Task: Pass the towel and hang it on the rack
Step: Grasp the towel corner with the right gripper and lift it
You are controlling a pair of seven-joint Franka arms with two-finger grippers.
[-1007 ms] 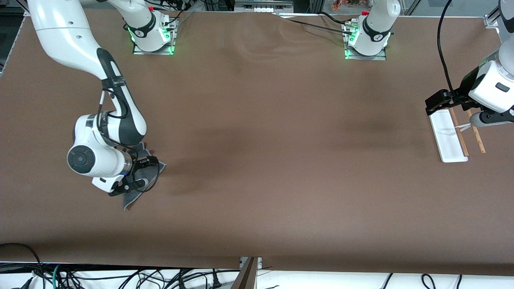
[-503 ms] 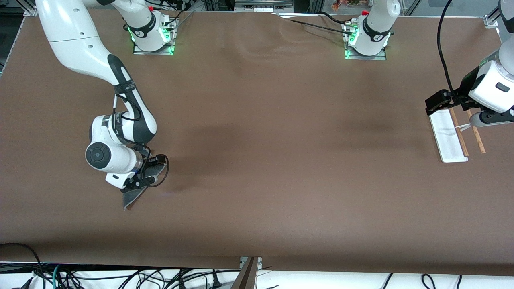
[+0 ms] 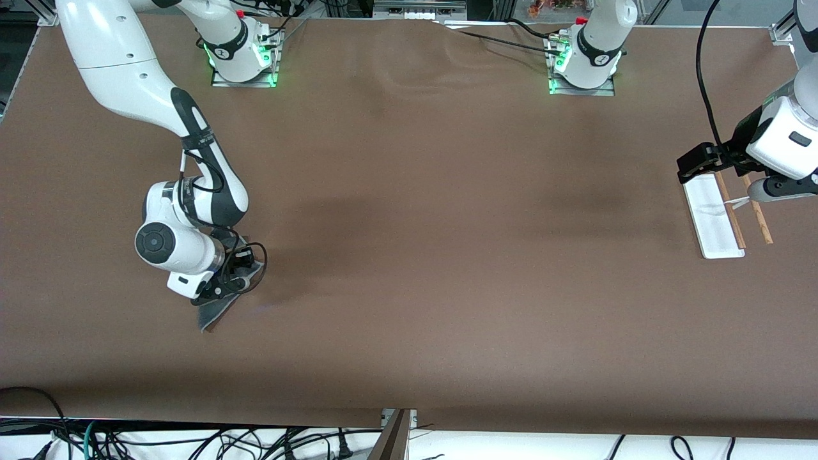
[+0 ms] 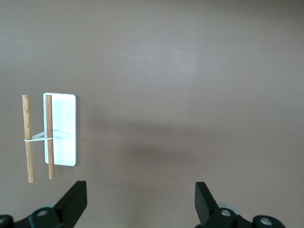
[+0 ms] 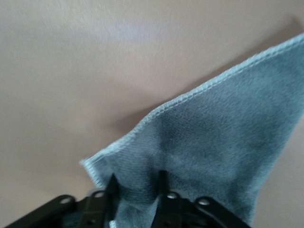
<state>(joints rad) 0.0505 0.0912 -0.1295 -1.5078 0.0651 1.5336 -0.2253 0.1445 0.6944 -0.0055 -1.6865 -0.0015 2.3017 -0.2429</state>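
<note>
Pinching towel (image 5: 223, 137), right end effector (image 5: 137, 190), rack (image 4: 61, 129) well apart

One towel (image 3: 217, 311), one rack (image 3: 716, 217)

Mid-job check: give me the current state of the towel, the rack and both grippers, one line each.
Dark grey cloth towel with lighter stitched edge: being gripped near one edge by the closing right gripper, still lying on the brown table.
Rack with flat white base and two thin wooden rods: at the left arm's end of the table, nothing hung on it.
Right gripper: closing on the towel.
Left gripper: open, empty, waiting above the table by the rack.
</note>
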